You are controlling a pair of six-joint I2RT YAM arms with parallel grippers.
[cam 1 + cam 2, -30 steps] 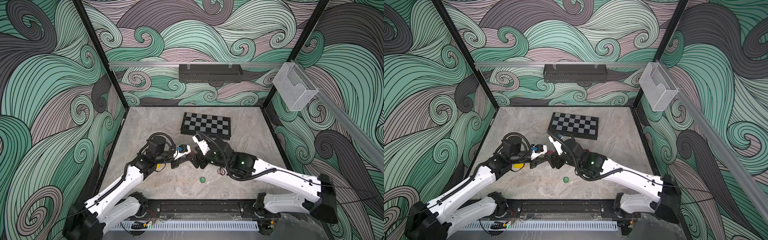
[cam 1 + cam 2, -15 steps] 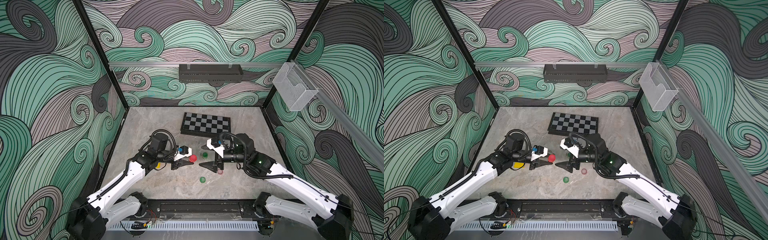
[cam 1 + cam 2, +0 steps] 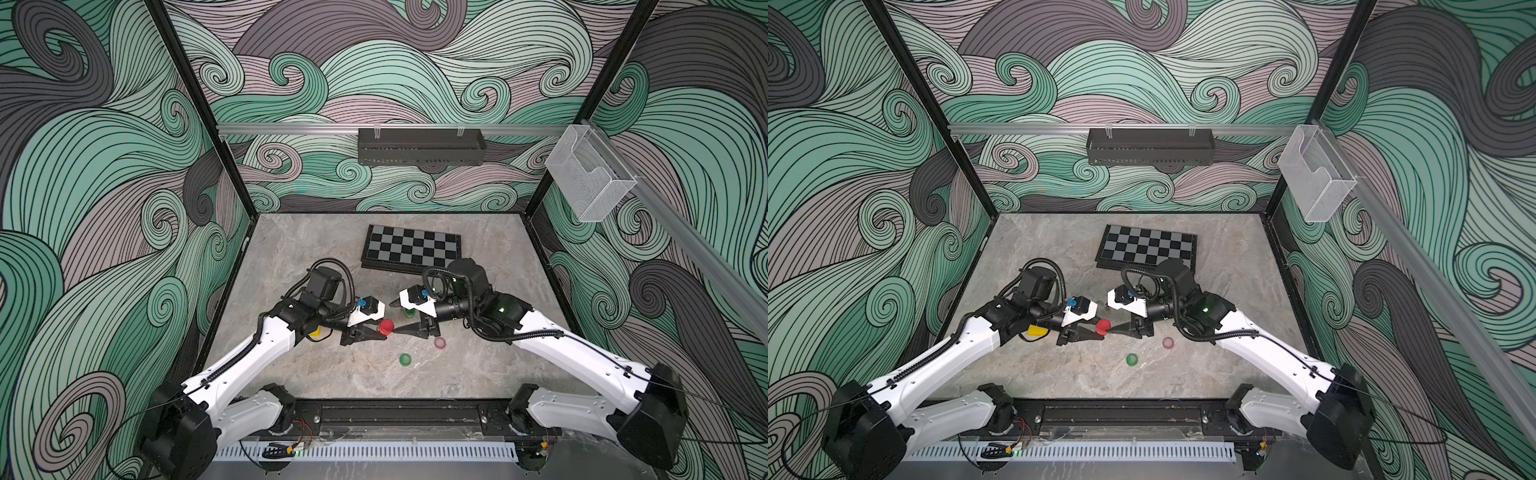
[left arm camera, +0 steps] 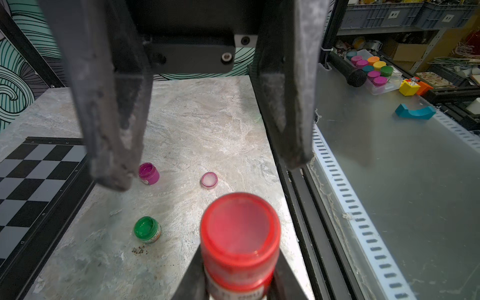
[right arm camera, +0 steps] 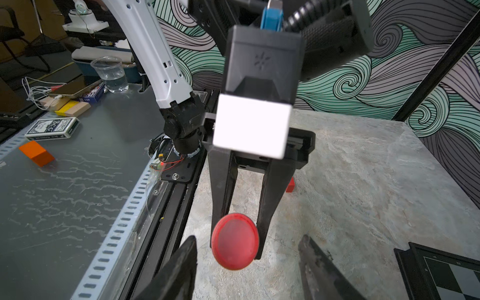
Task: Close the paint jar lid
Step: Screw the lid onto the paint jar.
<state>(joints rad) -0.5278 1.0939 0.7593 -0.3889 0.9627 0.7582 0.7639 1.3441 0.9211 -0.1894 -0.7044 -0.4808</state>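
Green lid (image 3: 405, 359): loose and flat on the table (image 3: 332, 374), closest to the base rail, 5 o'clock from the jar, well apart.
Pink lid (image 3: 439, 343): loose too, 4 o'clock from the jar, near the right arm.
Red paint jar (image 4: 240, 259): mid-table, held between the two arms.
Red lid (image 5: 235, 241): sitting on top of the jar; how tight, impossible to tell.
Left gripper (image 3: 381, 335): in from 9 o'clock, clamped on the jar body just under the lid.
Right gripper (image 5: 248, 237): in from 3 o'clock, jaws apart, tips just beside the lid, nothing gripped; contact unclear.
Yellow block (image 3: 1037, 331): tucked under the left arm, 9 o'clock.
Green jar (image 4: 147, 230): open, standing at 2 o'clock from the red one, partly under the right gripper in both top views.
Magenta jar (image 4: 148, 173): open, farther from the left gripper than the green one.
Chessboard (image 3: 411, 249): flat, towards the back, 12 to 1 o'clock.
Black tray (image 3: 419, 145): hung on the back-wall rail, 12 o'clock.
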